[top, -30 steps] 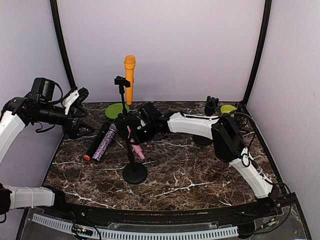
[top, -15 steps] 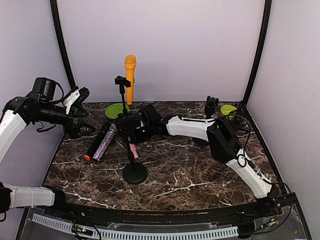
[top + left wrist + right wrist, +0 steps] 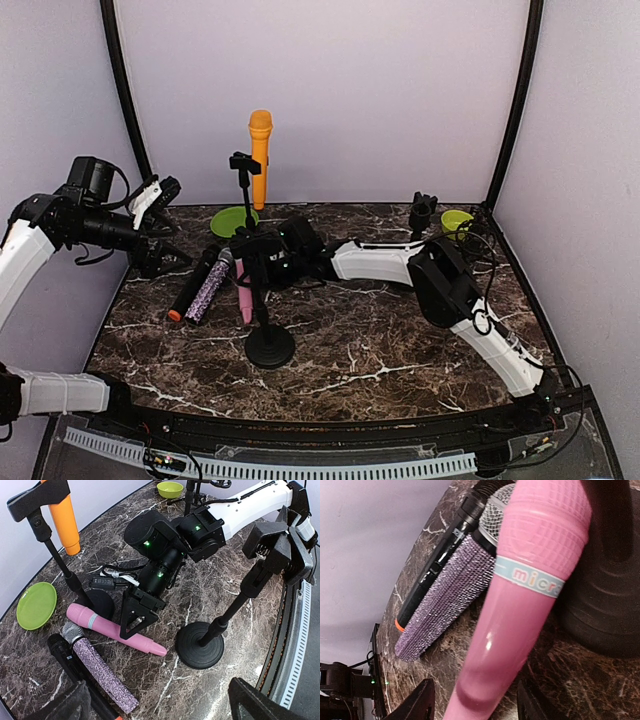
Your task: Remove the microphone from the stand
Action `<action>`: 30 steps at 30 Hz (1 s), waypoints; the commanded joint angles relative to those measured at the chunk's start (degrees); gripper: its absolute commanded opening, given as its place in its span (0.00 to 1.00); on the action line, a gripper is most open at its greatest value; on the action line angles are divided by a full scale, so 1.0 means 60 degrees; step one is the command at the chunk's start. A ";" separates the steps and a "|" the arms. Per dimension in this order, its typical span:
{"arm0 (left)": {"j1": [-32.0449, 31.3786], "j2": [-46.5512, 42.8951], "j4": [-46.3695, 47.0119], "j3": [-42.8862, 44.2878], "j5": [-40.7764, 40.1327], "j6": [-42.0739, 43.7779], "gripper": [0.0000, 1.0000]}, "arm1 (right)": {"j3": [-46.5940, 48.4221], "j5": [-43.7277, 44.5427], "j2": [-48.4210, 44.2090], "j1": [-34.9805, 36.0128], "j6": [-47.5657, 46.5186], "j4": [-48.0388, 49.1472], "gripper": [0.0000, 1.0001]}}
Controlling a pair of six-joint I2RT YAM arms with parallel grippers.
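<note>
Far left, the left pincer [image 3: 155,228] hangs above the table [image 3: 400,350], fingers spread wide, gripping nothing. Next along, a black microphone [image 3: 190,288] and a purple glitter microphone [image 3: 210,286] lie side by side. Then the pink microphone [image 3: 243,292], flat on the table just beside the glitter one, near the upright stand [image 3: 270,347]. The right pincer [image 3: 472,700] straddles it, fingers parted, not squeezing.
</note>
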 commanded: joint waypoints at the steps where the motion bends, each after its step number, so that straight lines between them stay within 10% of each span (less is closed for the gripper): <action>1: 0.0042 -0.0026 0.0137 -0.0168 0.0076 -0.0088 0.99 | 0.0221 -0.0480 -0.0401 0.0131 0.0481 0.0787 0.56; 12: 0.0014 0.1709 0.1949 -0.0909 -0.1100 -0.1143 0.99 | -0.5724 0.0402 -0.4903 -0.0584 -0.0120 0.1809 0.62; 30: -0.2024 0.5891 0.7871 -0.1646 -0.5825 -0.2311 0.99 | -1.0854 0.3804 -0.9336 0.0371 0.0580 0.1539 0.68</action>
